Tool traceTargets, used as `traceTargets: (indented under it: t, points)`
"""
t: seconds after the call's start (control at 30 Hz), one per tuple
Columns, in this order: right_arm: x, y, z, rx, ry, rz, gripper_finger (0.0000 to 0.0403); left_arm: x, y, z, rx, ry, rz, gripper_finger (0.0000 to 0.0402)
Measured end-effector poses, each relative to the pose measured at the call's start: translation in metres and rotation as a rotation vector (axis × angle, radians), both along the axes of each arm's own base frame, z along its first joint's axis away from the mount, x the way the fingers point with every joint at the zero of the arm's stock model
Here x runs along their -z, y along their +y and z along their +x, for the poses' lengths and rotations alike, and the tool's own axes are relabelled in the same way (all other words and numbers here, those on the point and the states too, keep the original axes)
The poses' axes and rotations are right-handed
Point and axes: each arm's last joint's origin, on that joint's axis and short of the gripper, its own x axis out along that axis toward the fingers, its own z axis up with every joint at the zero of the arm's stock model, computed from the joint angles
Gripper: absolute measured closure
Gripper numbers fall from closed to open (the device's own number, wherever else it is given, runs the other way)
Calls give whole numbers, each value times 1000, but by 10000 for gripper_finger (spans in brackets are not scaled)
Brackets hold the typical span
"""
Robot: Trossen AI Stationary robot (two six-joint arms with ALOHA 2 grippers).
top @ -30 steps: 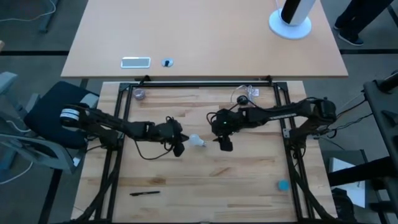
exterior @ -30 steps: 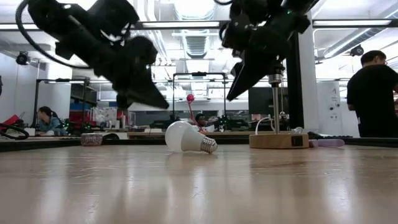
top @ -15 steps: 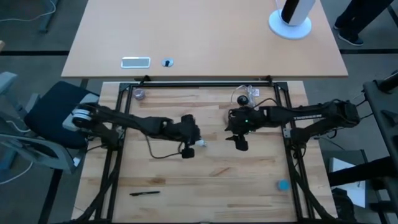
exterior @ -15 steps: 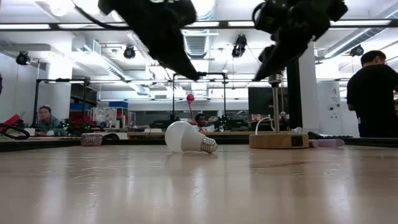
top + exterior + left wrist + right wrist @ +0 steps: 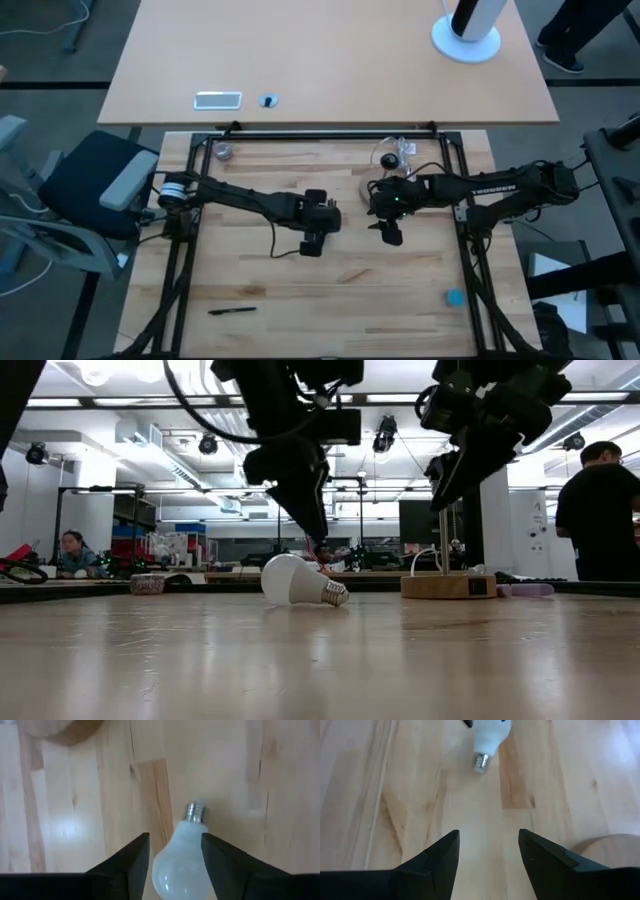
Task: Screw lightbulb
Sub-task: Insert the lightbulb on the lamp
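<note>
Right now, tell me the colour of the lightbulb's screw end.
Silvery grey metal on the white lightbulb, clearest in the left wrist view.

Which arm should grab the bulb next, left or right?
Left, probably. The left gripper hangs open right over the lightbulb, fingers either side. The right gripper is open too, but farther off.

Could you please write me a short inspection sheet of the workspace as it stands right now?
Surface: wooden table, bare in the middle.
Job's things: lightbulb lying on its side; wooden disc with post behind it.
Clutter: pen, blue cap.
Grippers: left gripper open, above the lightbulb, fingers either side; right gripper open, raised, empty.
Cables: white lead at the disc.
Surroundings: second table; people beyond.
</note>
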Motion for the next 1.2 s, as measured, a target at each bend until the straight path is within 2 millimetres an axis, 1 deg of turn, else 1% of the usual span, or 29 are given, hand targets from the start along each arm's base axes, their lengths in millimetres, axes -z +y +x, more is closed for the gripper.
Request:
traceTargets:
  t: [0.23, 0.5, 0.7, 0.83, 0.97, 1.2]
  points:
    - [1, 0, 2, -6, 3, -3, 204, -17, 0, 3, -28, -66, -19, 216]
    - [2, 0, 3, -5, 1, -3, 204, -21, -2, 8, -150, -151, -91, 216]
    - [1, 0, 4, -6, -13, -4, 204, -26, -2, 15, -163, -242, -113, 216]
    - [1, 0, 5, -6, -21, -5, 204, -33, -3, 23, -158, -354, -132, 216]
    - [2, 0, 5, -7, -13, -4, 204, -43, -4, 33, -155, -501, -163, 216]
    - [2, 0, 5, -7, -15, -5, 204, -59, -5, 44, -144, -704, -198, 216]
